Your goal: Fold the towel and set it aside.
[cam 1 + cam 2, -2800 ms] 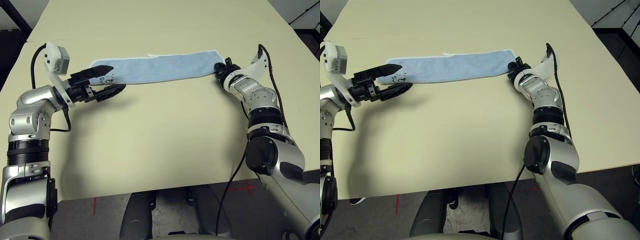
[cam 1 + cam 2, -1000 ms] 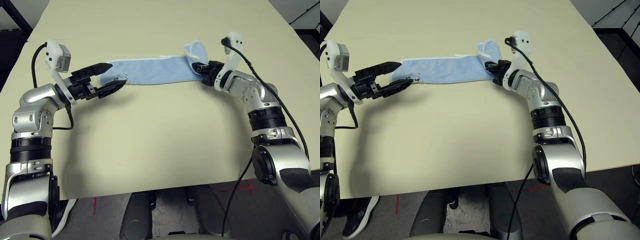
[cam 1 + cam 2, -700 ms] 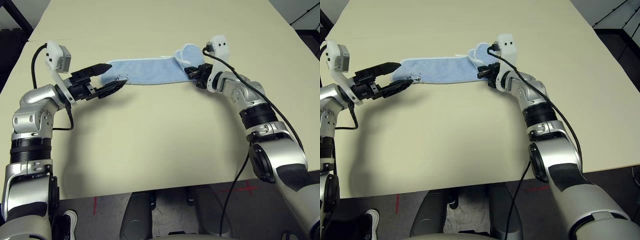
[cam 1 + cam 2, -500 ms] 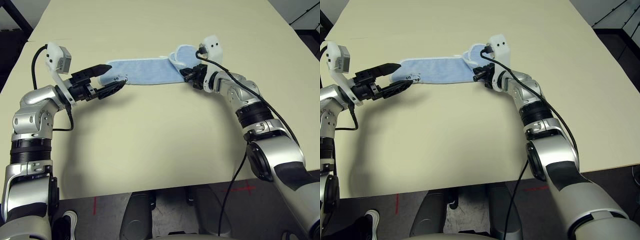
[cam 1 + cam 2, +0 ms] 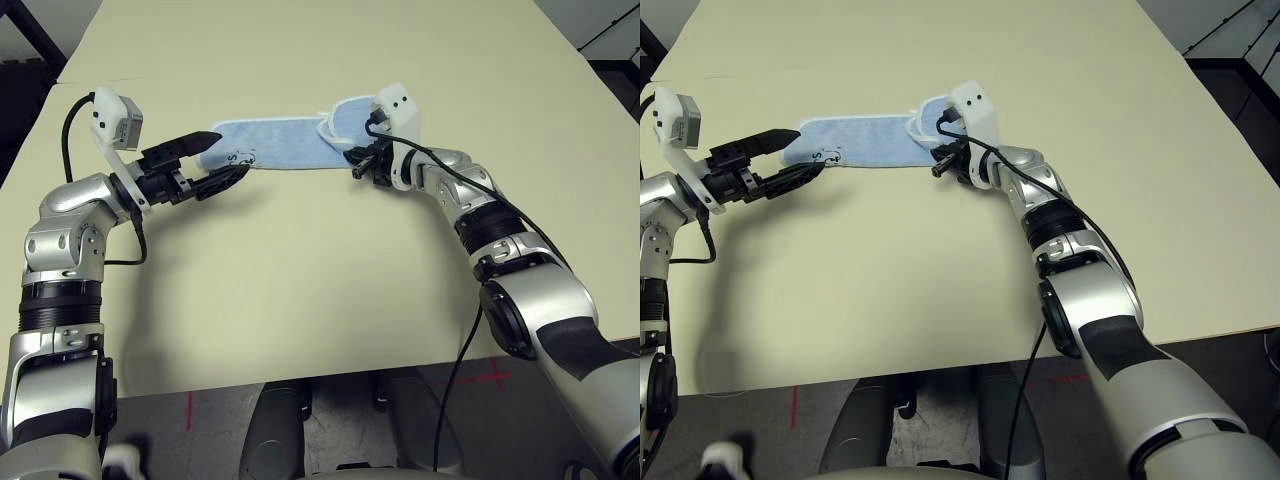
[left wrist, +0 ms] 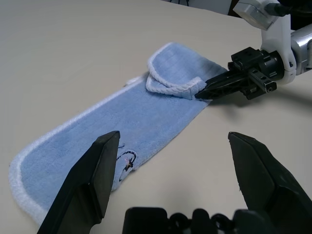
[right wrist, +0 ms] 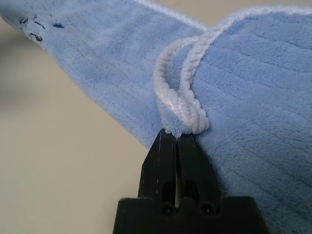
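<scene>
While the towel (image 5: 285,145) lies as a long strip across the far middle of the cream bench (image 5: 320,300), its end toward 3 o'clock is lifted and curled back over the strip, forming a loose loop with the white edging showing along the fold. Right claw (image 5: 356,163) is pressed together, pinching that corner of the towel; the right wrist view shows the twisted white edging bunched right at the closed black tips. Right forearm reaches in from about 4 o'clock, the claw pointing toward 9 o'clock.

Left claw (image 5: 218,158) is spread wide at the towel's 9 o'clock end. One finger sits over the rounded end of the cloth, the other over bare bench just on the near side of it; whether either finger touches the cloth cannot be told. Left arm comes in from 8 o'clock.

Small dark emblem (image 6: 127,162) with stitching sits near the towel's near edge, close to the left claw. Rest of the strip lies flat on the bench between the two claws. Towel end at 9 o'clock is rounded, edged in white.
</scene>
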